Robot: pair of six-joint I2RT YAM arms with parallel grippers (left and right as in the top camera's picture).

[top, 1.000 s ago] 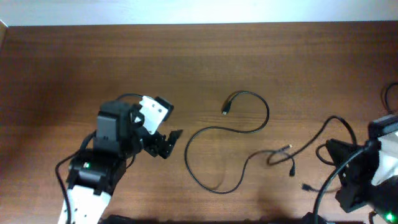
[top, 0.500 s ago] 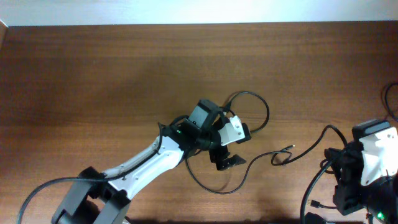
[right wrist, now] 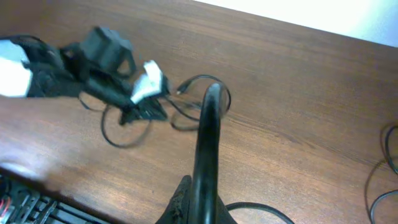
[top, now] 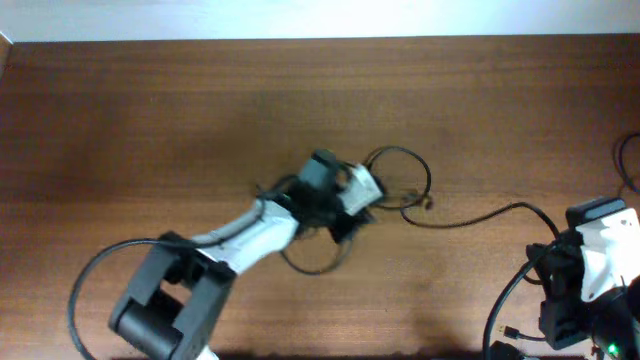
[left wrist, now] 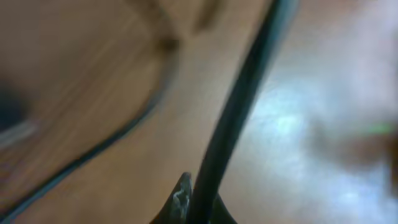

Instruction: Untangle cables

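Observation:
Thin black cables lie tangled at the table's middle: one loop (top: 412,152) behind my left gripper (top: 345,222) and a smaller loop (top: 310,270) in front of it. A single strand (top: 490,212) runs right from a plug end (top: 428,205) toward my right arm (top: 590,265). The left wrist view is blurred; there the left gripper (left wrist: 196,208) is shut on a cable (left wrist: 236,112) that rises from its jaws. My right gripper (right wrist: 199,208) is shut on another cable (right wrist: 208,143), with the left arm (right wrist: 106,56) and the loops (right wrist: 115,140) beyond it.
The right arm's own thicker black wires (top: 510,310) curl at the lower right, and another wire (top: 625,160) shows at the right edge. The table's far edge (top: 320,40) meets a white wall. Dark equipment (right wrist: 25,199) sits past the near edge.
My left arm swung from the left side to the middle and shut on a cable. The wide loop has drawn in small, and one strand now stretches right toward the right arm.

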